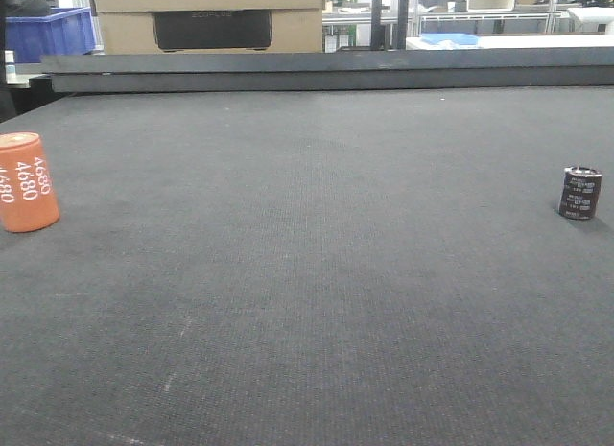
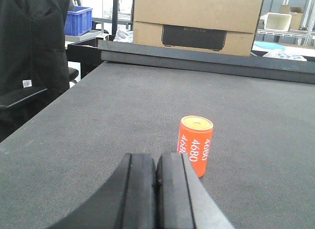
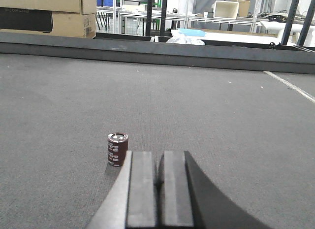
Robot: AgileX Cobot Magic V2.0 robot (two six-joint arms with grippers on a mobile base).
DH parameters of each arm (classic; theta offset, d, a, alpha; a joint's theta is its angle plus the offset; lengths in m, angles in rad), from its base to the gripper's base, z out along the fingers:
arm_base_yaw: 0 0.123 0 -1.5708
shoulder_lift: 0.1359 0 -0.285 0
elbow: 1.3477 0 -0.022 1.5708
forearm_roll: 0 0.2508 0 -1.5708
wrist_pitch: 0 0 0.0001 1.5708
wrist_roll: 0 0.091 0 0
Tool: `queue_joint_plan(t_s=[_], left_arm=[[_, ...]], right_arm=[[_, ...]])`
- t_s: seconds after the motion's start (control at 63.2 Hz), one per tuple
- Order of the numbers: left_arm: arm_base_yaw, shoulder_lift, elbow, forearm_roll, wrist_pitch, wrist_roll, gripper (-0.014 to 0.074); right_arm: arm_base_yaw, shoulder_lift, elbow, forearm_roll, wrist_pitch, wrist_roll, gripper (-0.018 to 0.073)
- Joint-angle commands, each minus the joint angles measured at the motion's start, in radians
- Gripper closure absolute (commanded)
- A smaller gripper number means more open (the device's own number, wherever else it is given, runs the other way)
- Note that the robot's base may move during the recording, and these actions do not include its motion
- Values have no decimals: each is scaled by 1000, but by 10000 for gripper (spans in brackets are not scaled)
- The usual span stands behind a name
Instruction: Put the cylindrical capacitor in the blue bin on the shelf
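The cylindrical capacitor (image 3: 117,149) stands upright on the worktop (image 3: 221,115), just ahead and left of my right pincer (image 3: 158,165), whose jaws are pressed together on nothing (they must part before any grasp). My left pincer (image 2: 156,165), likewise together and empty, has the orange 4680 cylinder (image 2: 195,145) just ahead to its right, which I judge a distractor.

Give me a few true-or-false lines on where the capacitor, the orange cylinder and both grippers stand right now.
1. The cylindrical capacitor stands upright on the mat. True.
2. The right gripper holds it. False: its jaws are shut on nothing, and the capacitor stands free on the mat.
3. The orange cylinder lies on its side. False: it stands upright.
4. The left gripper is shut and empty. True.
5. The two cylinders touch. False: they stand at opposite sides of the mat.
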Motion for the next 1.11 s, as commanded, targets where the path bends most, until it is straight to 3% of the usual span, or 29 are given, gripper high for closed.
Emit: queue_joint_plan(t_s=[0.0,0.158,0.253,0.332,0.775,0.949,1.013,1.092], left_arm=[[-6,-3,-2,-4,-17,-7,708],[-6,-3,-2,3,-17,-7,708],[-6,-3,-2,95,-17,0,708],[-6,-3,-2,123,-17,0,708],[-6,-3,-2,121,-68,0,708],[-6,-3,-2,92,-249,0,708],[-6,-3,-23,92,-264,0,708],[-6,-3,-123,92,-183,0,708]], right_arm=[[3,-3,0,-1,-22,1,713],[3,-3,0,-1,-22,1,713],[3,-3,0,-1,-22,1,713],[3,-3,0,-1,-22,1,713],[3,-3,0,-1,-86,1,713],[3,-3,-3,13,-286,1,713],[3,-3,-76,13,-260,1,713],[3,-3,-228,13,-150,1,713]])
